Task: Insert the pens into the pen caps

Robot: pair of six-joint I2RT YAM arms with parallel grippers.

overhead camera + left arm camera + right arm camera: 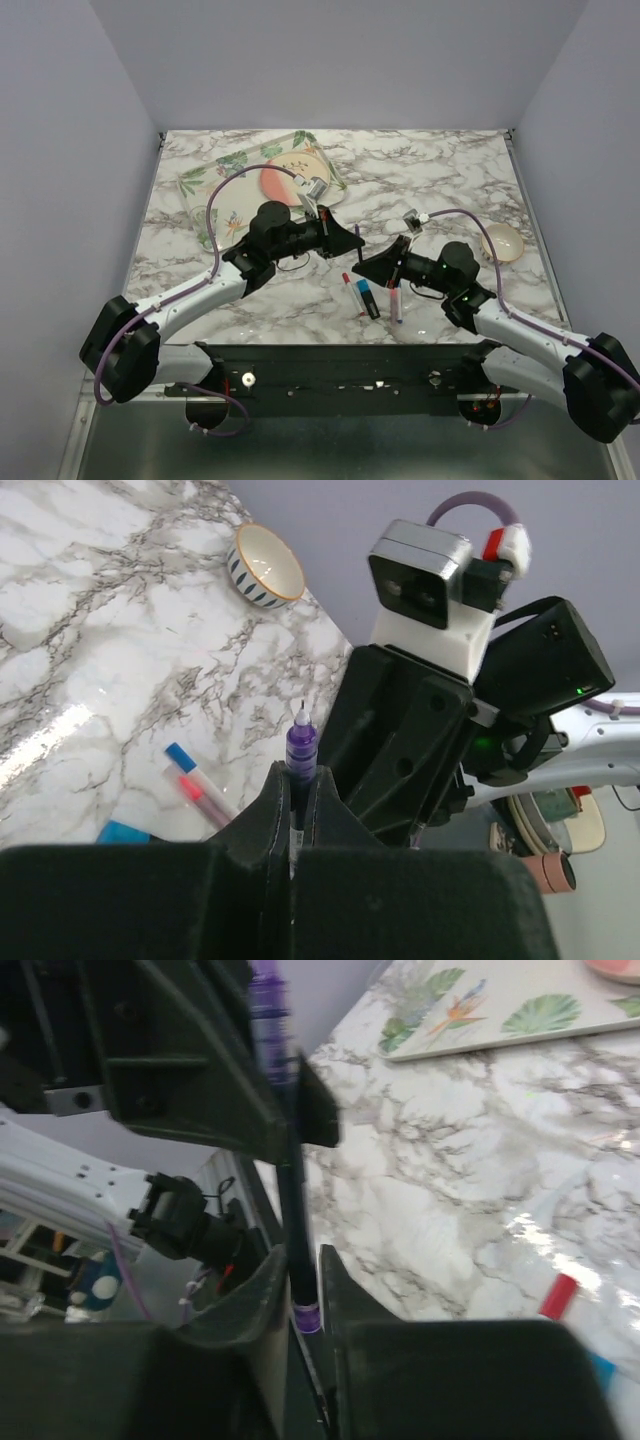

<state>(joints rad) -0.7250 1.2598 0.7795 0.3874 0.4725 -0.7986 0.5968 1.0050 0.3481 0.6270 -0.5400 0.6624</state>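
My left gripper (350, 243) (300, 776) is shut on the thin dark navy pen (301, 748), whose purple grip and fine tip stick out past the fingers. My right gripper (367, 270) (303, 1260) faces it and is closing on the pen's dark other end (296, 1210), which has a purple band. In the right wrist view the purple grip (268, 1000) and the purple-banded end are opposite ends of one pen. The white red-tipped pen (351, 288), the chunky dark marker (369, 301) and the pink-and-white pen (394, 299) lie on the marble below the grippers.
A leaf-patterned tray (215, 172) with a plate (285, 180) stands at the back left. A small bowl (502, 241) (265, 565) sits at the right. Both grippers are held above the middle of the table, near the lying pens.
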